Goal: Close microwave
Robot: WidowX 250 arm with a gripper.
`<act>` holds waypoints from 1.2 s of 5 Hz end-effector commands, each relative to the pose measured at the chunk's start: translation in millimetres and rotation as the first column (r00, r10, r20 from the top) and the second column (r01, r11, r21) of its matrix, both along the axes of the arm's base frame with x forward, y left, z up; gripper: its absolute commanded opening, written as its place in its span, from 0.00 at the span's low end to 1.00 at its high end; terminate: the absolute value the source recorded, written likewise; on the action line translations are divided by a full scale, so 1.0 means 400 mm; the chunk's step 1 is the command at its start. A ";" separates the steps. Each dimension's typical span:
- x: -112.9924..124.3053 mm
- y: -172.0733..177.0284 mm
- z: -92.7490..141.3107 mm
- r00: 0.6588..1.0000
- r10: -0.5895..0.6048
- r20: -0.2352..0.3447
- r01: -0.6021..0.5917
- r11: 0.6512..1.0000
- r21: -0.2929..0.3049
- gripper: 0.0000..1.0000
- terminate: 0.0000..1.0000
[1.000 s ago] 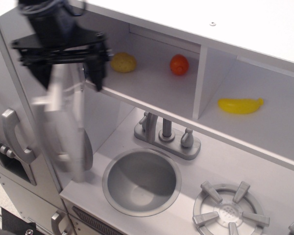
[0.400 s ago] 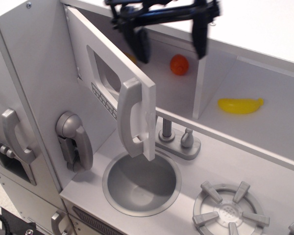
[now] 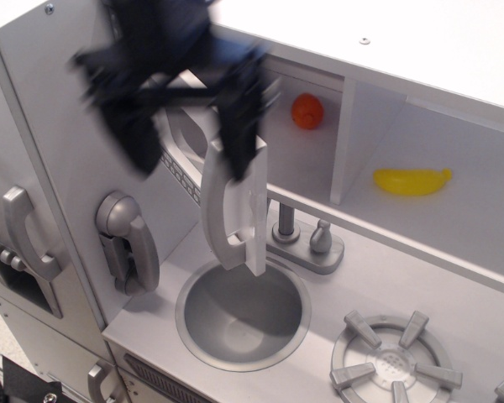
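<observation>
The microwave [image 3: 315,155] is the white compartment at the top, with an orange fruit [image 3: 307,111] inside. Its light grey door [image 3: 254,220] stands about half open, swung out over the sink, with the long silver handle [image 3: 225,210] facing me. The window and button row are partly hidden behind my gripper. My black gripper [image 3: 189,143] is motion-blurred in front of the door's upper part. Its fingers [image 3: 239,138] are spread wide, one on each side of the window area, and hold nothing.
A yellow banana [image 3: 412,180] lies in the doorless shelf compartment to the right. Below are the sink [image 3: 244,312], the faucet [image 3: 298,239] and a burner [image 3: 395,365]. A grey toy phone [image 3: 128,242] hangs on the left wall, next to a tall panel with a curved handle [image 3: 25,231].
The door swung from wide open to about half open, then stayed there. My gripper went from the left to above the compartment, and has now come down and left in front of the door.
</observation>
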State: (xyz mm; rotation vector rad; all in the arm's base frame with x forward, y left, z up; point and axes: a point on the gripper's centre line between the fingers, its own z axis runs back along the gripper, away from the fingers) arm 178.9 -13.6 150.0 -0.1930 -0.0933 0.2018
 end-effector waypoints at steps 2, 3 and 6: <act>0.003 0.139 -0.151 0.994 0.111 -0.016 -0.107 0.979 0.175 1.00 0.00; 0.063 0.174 -0.171 0.989 0.147 0.031 -0.150 0.963 0.224 1.00 0.00; 0.233 0.186 -0.149 0.972 0.200 0.120 -0.222 0.950 0.219 1.00 0.00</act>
